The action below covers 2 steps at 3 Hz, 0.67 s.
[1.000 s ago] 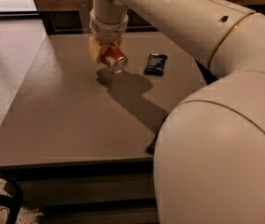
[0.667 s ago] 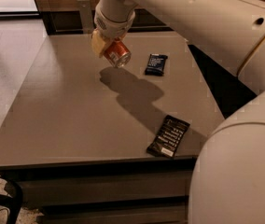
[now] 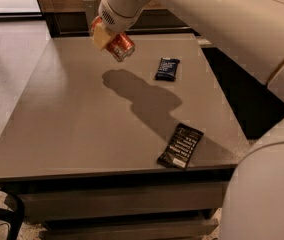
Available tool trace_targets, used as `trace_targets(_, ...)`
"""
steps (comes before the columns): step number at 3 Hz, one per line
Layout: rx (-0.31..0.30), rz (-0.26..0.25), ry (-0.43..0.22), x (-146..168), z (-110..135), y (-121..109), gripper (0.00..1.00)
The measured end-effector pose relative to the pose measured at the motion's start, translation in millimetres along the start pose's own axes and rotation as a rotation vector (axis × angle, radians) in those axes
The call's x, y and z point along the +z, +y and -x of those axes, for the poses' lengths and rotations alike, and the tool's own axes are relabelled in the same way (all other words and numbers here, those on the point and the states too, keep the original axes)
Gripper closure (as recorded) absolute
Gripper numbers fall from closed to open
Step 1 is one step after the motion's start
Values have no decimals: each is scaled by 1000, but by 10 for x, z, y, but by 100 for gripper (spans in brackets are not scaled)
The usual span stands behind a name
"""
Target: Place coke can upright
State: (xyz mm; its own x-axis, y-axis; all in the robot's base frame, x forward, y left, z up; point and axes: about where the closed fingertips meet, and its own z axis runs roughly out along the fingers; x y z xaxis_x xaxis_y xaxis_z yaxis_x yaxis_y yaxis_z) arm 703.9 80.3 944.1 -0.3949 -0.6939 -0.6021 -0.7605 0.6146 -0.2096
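My gripper (image 3: 108, 36) is near the far left part of the table, raised above its top. It is shut on the coke can (image 3: 119, 44), a red-orange can with a silver end. The can is tilted, its silver end pointing down and to the right. A yellowish finger pad (image 3: 101, 36) covers part of the can's left side. The can's shadow falls on the table below and to the right of it.
The grey table (image 3: 62, 129) holds a dark blue snack packet (image 3: 167, 68) at the far right and a black snack packet (image 3: 180, 146) near the front right edge. My white arm fills the right side and top. Black cables lie on the floor at the lower left.
The gripper has lifted the can higher above the table. The arm has swung away, uncovering the black packet at the front right.
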Motion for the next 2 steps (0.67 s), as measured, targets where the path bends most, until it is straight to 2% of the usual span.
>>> trace_targets(2, -108, 32, -189, -127, 93, 103, 100)
